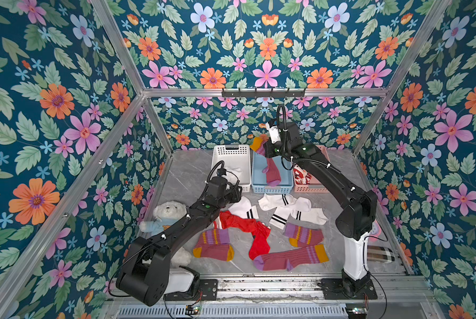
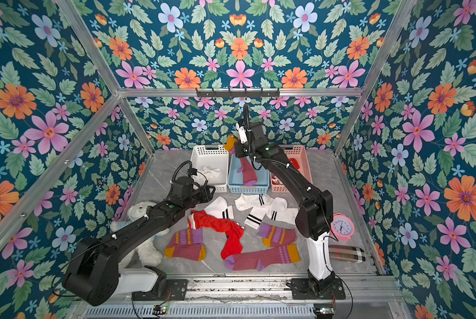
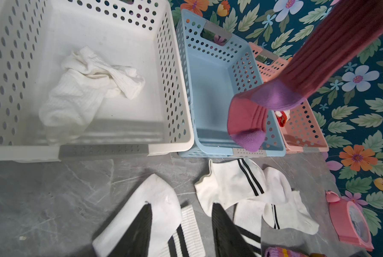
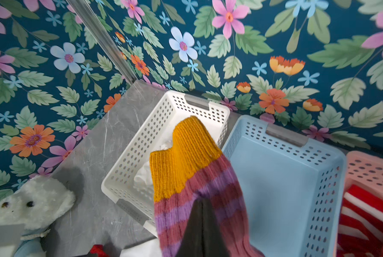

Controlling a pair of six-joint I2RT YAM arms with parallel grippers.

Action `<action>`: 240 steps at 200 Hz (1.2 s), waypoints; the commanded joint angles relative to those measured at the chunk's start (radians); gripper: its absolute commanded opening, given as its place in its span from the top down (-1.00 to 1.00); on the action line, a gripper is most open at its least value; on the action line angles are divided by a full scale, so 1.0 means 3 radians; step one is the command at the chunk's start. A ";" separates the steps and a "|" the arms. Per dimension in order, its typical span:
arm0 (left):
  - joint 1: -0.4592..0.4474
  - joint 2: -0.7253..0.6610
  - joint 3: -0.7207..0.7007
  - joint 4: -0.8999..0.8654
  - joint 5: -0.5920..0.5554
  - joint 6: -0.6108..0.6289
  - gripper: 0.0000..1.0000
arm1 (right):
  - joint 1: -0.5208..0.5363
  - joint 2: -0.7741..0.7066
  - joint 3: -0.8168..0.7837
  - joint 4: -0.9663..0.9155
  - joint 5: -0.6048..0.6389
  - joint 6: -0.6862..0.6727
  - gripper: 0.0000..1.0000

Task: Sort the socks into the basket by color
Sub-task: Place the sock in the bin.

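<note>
My right gripper (image 4: 199,203) is shut on a maroon sock (image 1: 271,172) with purple stripes and a mustard cuff. The sock hangs over the blue basket (image 1: 259,188), its toe low inside. My left gripper (image 3: 184,222) is open just above a white sock (image 3: 161,200) with two black stripes, in front of the white basket (image 1: 232,153). More white socks (image 1: 285,203), red socks (image 1: 245,225) and maroon socks (image 1: 213,244) lie on the table. One white sock (image 3: 81,89) lies in the white basket. A red-white striped sock (image 4: 364,213) lies in the pink basket (image 1: 310,190).
A white teddy bear (image 1: 166,211) lies under my left arm at the table's left. A pink alarm clock (image 2: 342,225) and a plaid item (image 2: 347,252) sit by the right arm's base. All three baskets stand in a row against the back wall.
</note>
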 commanded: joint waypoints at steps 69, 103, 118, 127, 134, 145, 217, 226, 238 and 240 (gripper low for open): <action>-0.0017 -0.0048 -0.0028 -0.0009 -0.0037 0.0013 0.04 | -0.0160 0.0471 0.0382 -0.0461 0.0158 0.0228 0.59; -0.0060 -0.0005 0.0001 0.0019 -0.0037 0.0018 0.02 | -0.0162 0.0232 0.0036 -0.0285 0.0134 0.0241 0.22; -0.0090 0.0034 0.0032 0.0022 -0.0052 0.0032 0.02 | -0.0163 0.0085 -0.0158 -0.0206 0.0134 0.0244 0.18; -0.0114 0.0057 0.0052 0.0022 -0.0049 0.0040 0.01 | -0.0164 -0.0018 -0.0294 -0.0169 0.0125 0.0244 0.18; -0.0136 0.0075 0.0063 0.0034 -0.0052 0.0049 0.00 | -0.0164 -0.0117 -0.0427 -0.0114 0.0119 0.0249 0.19; -0.0181 0.0104 0.0069 0.0074 -0.0038 0.0058 -0.01 | -0.0160 -0.0282 -0.0676 -0.0011 0.0116 0.0276 0.18; -0.0862 0.0646 0.0044 0.0597 0.0235 0.0040 -0.02 | -0.0174 -0.1402 -0.2259 0.0489 0.0229 0.0622 0.13; -0.0942 0.0713 0.0044 0.0667 0.0290 0.0008 -0.01 | -0.0189 -0.1506 -0.2405 0.0511 0.0262 0.0671 0.12; -0.1038 0.0795 0.0049 0.0733 0.0321 -0.0023 -0.01 | -0.0226 -0.1628 -0.2583 0.0560 0.0268 0.0753 0.12; -0.1052 0.0807 0.0053 0.0734 0.0319 -0.0028 -0.01 | -0.0236 -0.1647 -0.2615 0.0567 0.0263 0.0765 0.12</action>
